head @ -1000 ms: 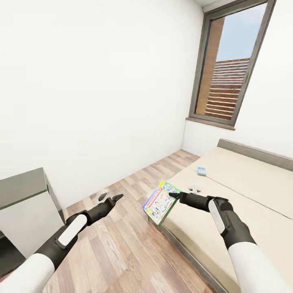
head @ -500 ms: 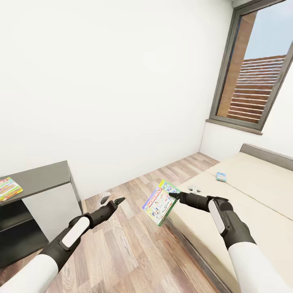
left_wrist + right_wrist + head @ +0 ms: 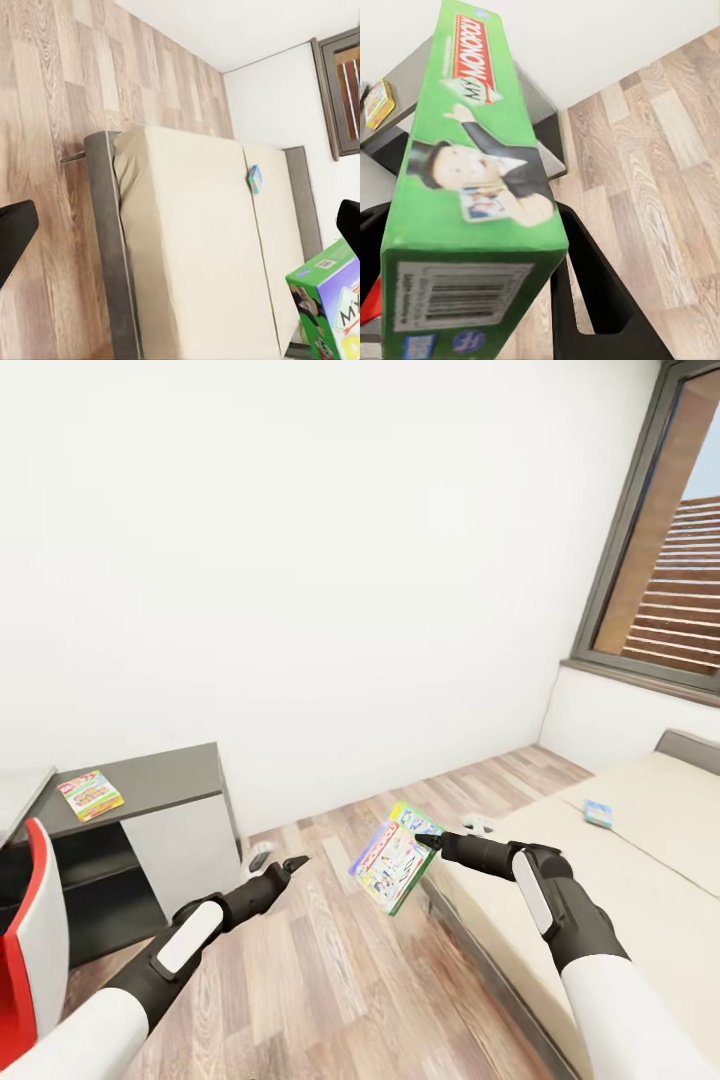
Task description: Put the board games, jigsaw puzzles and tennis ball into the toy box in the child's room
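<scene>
green-edged monopoly box (image 3: pixel 394 857) tilted on edge, clamped by right gripper (image 3: pixel 428 842) jaws

The green-edged Monopoly board game box (image 3: pixel 395 857) hangs tilted over the wood-plank floor (image 3: pixel 330 980), just off the near left edge of the beige-mattressed bed (image 3: pixel 620 880), between the two arms. A small blue board game box (image 3: pixel 598 813) lies on the mattress toward its far end. At the left, a yellow-green-red printed game box (image 3: pixel 90 794) lies near the left end of the dark grey cabinet top (image 3: pixel 160 775).
</scene>
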### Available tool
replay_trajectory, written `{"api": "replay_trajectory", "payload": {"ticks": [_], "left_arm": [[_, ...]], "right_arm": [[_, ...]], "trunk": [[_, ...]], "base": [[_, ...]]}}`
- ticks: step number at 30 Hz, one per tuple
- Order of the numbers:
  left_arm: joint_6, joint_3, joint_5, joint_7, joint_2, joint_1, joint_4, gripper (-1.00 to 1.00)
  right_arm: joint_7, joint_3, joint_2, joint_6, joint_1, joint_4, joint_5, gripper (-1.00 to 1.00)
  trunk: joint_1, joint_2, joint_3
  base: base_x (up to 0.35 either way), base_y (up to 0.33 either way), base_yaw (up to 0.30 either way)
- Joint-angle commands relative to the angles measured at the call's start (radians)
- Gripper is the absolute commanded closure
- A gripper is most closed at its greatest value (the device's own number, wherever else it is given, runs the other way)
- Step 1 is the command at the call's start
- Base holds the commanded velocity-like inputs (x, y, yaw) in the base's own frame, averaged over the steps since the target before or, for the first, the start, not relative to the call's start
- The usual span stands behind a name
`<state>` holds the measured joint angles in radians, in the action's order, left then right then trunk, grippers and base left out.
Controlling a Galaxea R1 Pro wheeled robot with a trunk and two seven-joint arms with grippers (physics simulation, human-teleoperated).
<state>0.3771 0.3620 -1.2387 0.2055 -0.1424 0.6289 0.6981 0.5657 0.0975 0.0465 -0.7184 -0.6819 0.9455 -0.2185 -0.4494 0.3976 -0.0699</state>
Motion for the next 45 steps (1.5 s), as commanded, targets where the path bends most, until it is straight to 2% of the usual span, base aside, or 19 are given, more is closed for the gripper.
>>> {"api": "replay_trajectory", "payload": {"ticks": [1, 10, 17, 30, 41, 45], "left_arm": [[0.001, 0.004, -0.007, 0.001, -0.001, 0.002, -0.001, -1.00], [0.002, 0.008, -0.008, 0.003, 0.005, 0.002, -0.013, -1.00], [0.002, 0.011, -0.008, 0.004, 0.020, 0.002, -0.018, -1.00], [0.016, 0.015, -0.008, 0.006, 0.030, 0.002, 0.007, -1.00], [0.140, 0.010, -0.008, 0.006, 0.029, 0.002, 0.066, -1.00], [0.151, 0.010, -0.008, 0.006, 0.027, 0.002, 0.066, -1.00]], "right_arm": [[0.002, 0.002, 0.000, -0.007, -0.001, 0.001, -0.006, 1.00], [0.004, 0.002, 0.001, -0.008, -0.001, 0.001, -0.007, 1.00], [0.006, 0.003, 0.001, -0.008, -0.001, 0.001, -0.007, 1.00], [0.015, 0.004, 0.001, -0.007, 0.004, -0.002, -0.009, 1.00], [0.021, 0.004, 0.001, -0.009, 0.010, -0.001, -0.011, 1.00], [0.021, 0.004, 0.001, -0.010, 0.010, -0.001, -0.011, 1.00]], "trunk": [[-0.001, 0.002, -0.002], [-0.001, 0.002, -0.002], [-0.001, 0.002, -0.002], [-0.001, 0.002, -0.002], [-0.001, 0.002, -0.002], [-0.001, 0.002, -0.002]], "base": [[0.000, 0.000, 0.291], [0.000, 0.000, 0.291], [0.000, 0.000, 0.266], [0.000, 0.000, 0.067], [0.000, 0.000, 0.005], [0.000, 0.000, 0.000]]}}
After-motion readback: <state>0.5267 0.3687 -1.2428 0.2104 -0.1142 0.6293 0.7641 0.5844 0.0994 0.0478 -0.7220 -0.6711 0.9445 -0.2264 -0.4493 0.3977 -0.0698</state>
